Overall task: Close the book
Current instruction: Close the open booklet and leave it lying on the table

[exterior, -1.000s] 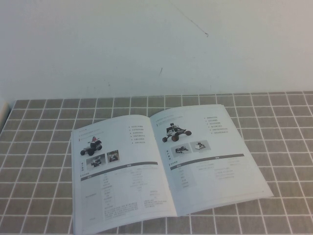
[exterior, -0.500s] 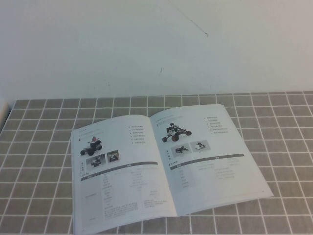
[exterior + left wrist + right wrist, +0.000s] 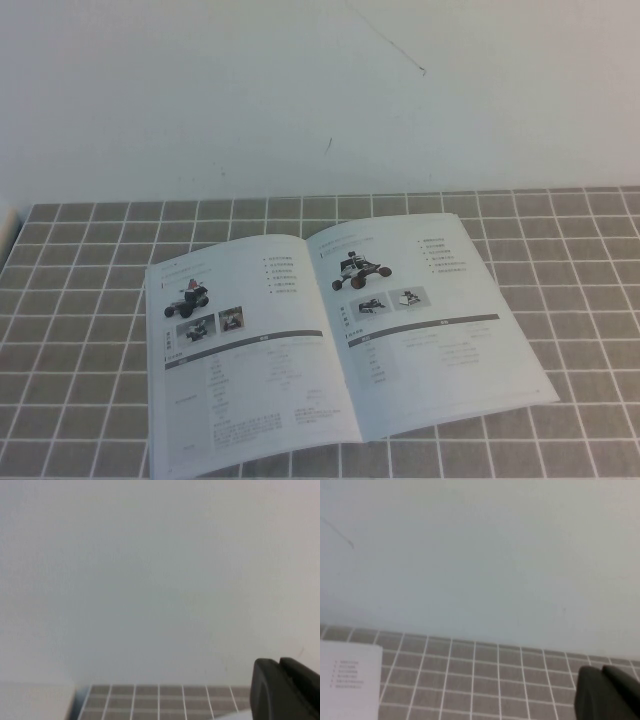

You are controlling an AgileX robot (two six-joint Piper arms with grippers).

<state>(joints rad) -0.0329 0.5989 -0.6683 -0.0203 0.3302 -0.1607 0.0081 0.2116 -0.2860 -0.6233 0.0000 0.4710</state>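
Grey tiled counter [image 3: 80, 300] held open white paper book [image 3: 340, 340], nothing closed yet; left end effector [image 3: 286, 691], right end effector [image 3: 607, 694] away from it, state unclear.

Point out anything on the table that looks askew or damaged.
Only the open book sits skewed to the tile lines of the table; no damage shows. The left gripper and right gripper are outside the high view, clear of the book.

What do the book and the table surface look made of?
Book: printed paper, possibly coated; thin white pages lie open, flat. Table: matte grey squares with white lines, tile or printed mat, unclear. Left gripper and right gripper hang clear of the book, seen only in wrist views.
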